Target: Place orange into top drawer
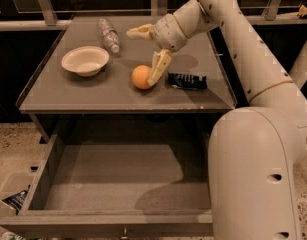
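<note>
The orange (140, 77) sits on the grey counter top (93, 91), near its middle. My gripper (140, 57) hangs just above and behind it, open wide. One finger (158, 68) points down and touches the orange's right side. The other finger points left, above the counter. The top drawer (118, 181) is pulled out below the counter's front edge, with nothing in it. Its small knob (124, 231) shows on the front panel.
A cream-white bowl (85, 60) stands at the counter's left. A clear plastic bottle (108, 34) lies behind it. A dark snack packet (187, 80) lies right of the orange. My arm's large white body (253, 174) fills the right foreground beside the drawer.
</note>
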{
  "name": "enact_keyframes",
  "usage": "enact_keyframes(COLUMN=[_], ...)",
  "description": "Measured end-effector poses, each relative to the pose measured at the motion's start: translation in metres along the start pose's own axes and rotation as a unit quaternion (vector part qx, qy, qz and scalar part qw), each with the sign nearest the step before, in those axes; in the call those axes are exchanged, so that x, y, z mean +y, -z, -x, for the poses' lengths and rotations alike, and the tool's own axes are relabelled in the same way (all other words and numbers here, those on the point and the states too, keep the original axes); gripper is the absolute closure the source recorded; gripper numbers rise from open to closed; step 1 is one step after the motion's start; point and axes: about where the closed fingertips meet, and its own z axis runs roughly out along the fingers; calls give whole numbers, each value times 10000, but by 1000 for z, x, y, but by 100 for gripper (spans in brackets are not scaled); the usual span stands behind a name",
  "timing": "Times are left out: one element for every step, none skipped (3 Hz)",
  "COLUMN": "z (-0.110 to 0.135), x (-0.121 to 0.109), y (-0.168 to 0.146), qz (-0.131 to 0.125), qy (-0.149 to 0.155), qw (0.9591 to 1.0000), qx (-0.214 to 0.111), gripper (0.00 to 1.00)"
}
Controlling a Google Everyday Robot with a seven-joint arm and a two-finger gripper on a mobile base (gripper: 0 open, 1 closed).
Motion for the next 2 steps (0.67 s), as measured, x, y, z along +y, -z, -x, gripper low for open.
enact_keyframes(z=[-7,-7], x=[1,1], y=[-15,-15], qz=[49,49], qy=[-134,-134], qw=[9997,9997], qx=[-185,-185], gripper=[0,0])
